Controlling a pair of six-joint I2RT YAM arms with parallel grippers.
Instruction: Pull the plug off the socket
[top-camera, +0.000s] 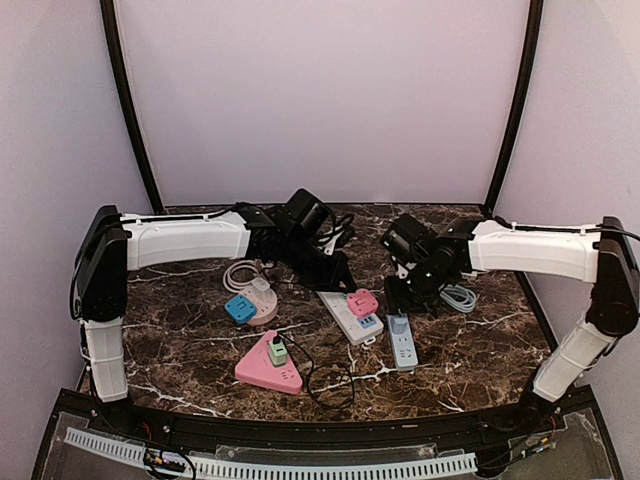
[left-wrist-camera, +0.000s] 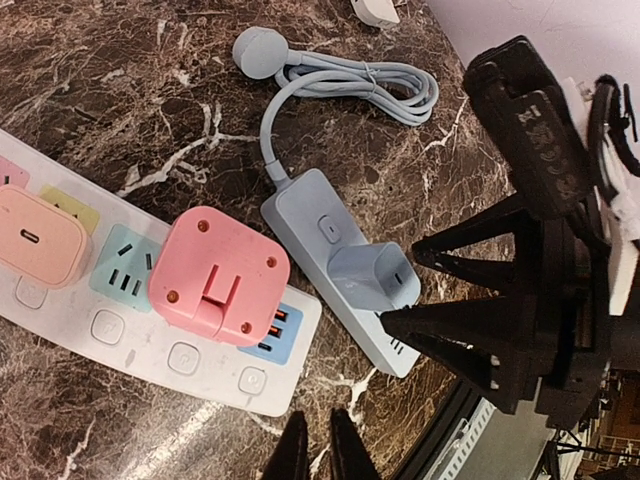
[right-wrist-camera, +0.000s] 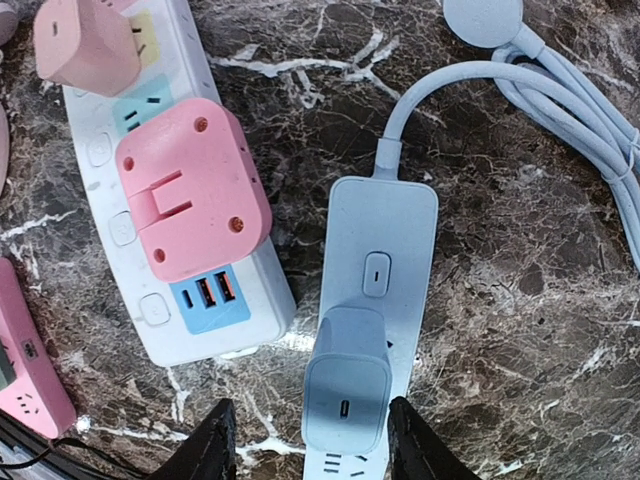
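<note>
Right pincer (right-wrist-camera: 310, 410) spread astride blue plug (right-wrist-camera: 346, 375) on blue strip (right-wrist-camera: 385, 215); left pincer (left-wrist-camera: 318, 430) pressed together.

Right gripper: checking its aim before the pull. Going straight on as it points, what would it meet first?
Probably the pale blue charger plug in the blue power strip; the right gripper straddles it.

Between my right fingers (right-wrist-camera: 212, 445): pale-blue plug (right-wrist-camera: 346, 385), smooth matt plastic with a faint sheen on its top face. Blue strip (right-wrist-camera: 385, 230) under it: same matt plastic. Cable (right-wrist-camera: 590, 120) beyond the fingertips: smooth, rubbery-looking jacket. Left of the fingers: white strip (right-wrist-camera: 262, 290) in glossier plastic, pink adapter (right-wrist-camera: 195, 190) on it in satin plastic. Tabletop (right-wrist-camera: 520, 330): dark marble look, polished, catching glare. The fingers themselves: black plastic, matt, slightly rough.
</note>
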